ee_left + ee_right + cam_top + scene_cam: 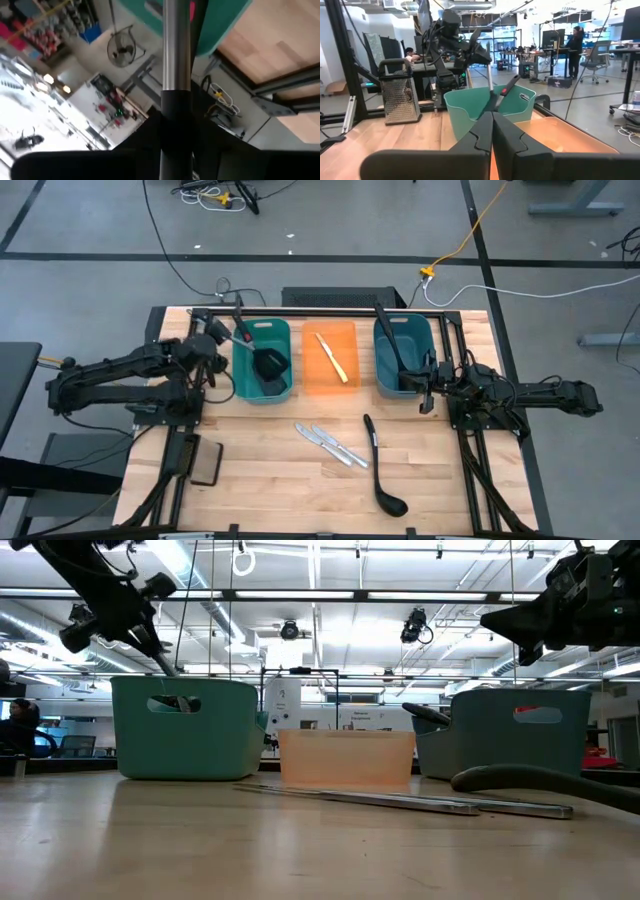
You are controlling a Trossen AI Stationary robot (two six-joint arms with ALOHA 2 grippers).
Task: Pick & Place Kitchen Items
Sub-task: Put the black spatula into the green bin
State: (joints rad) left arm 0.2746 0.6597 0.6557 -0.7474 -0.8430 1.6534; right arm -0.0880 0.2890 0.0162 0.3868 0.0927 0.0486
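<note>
My left gripper (pixel 216 342) is shut on a black slotted spatula (pixel 268 365), whose head is inside the teal bin (pixel 284 330). A second spatula with a red mark on its handle (pixel 241 332) leans in the same bin. A cream-handled knife (pixel 333 357) lies in the orange bin (pixel 312 380). A ladle (pixel 393 345) stands in the blue bin (pixel 428 330). Two silver knives (pixel 330 444) and a black ladle (pixel 380 470) lie on the table. My right gripper (pixel 424 397) is shut and empty beside the blue bin. My left gripper holds the spatula by its black handle (pixel 175 125), just behind the silver shaft (pixel 176 55). It comes from the table's left side and holds the handle above the bin's rim. The spatula slants down, its head (pixel 270 366) low inside the teal bin.
A dark rectangular grater (pixel 205 465) stands near the table's front left and also shows in the right wrist view (pixel 400 97). The three bins stand in a row at the far edge. Bare wood lies between the bins and the knives.
</note>
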